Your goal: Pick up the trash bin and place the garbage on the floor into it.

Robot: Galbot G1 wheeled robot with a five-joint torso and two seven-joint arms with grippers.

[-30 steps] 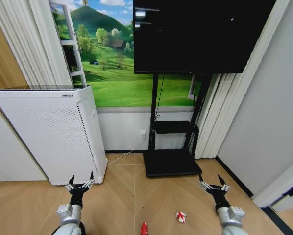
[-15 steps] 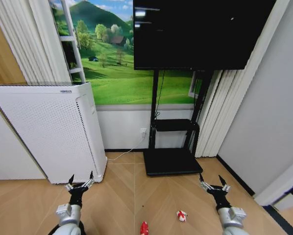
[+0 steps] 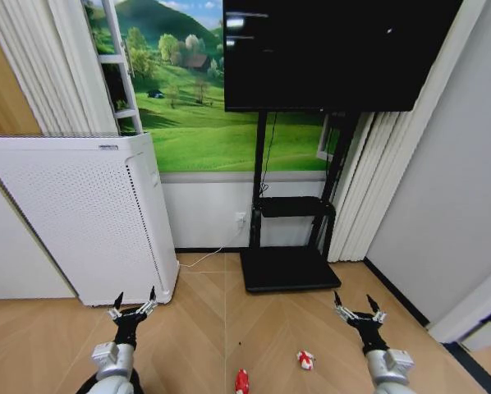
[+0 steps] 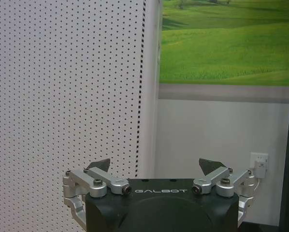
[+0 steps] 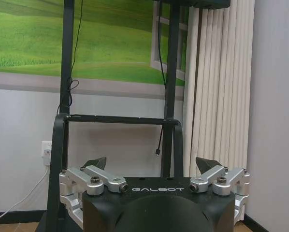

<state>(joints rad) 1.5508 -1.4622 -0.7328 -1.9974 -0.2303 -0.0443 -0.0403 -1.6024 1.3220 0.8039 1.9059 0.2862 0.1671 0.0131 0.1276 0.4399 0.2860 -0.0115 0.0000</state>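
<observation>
Nearest the robot, low in the head view, the left gripper [image 3: 134,304] and the right gripper [image 3: 356,307] are held out over the wooden floor [image 3: 196,328], each with its jaws spread wide and nothing between them. On the floor between the two arms lie two pieces of the garbage: a red piece [image 3: 242,381] at the bottom edge of the head view and, just to its right and a little farther off, a red-and-white piece [image 3: 305,359]. The dark rim of the trash bin shows partly at the bottom edge of the head view, under the left arm. Beyond the left gripper stands a white perforated appliance [image 3: 81,213], whose dotted side panel [image 4: 62,82] faces that arm's wrist camera. Beyond the right gripper stands a black TV stand [image 3: 286,271] with a shelf [image 5: 118,119], carrying a large dark screen [image 3: 328,57]. Behind everything is a wall with a green landscape mural [image 3: 196,123], with a wall socket [image 4: 259,162] below it and white curtains [image 5: 217,87] to the right
</observation>
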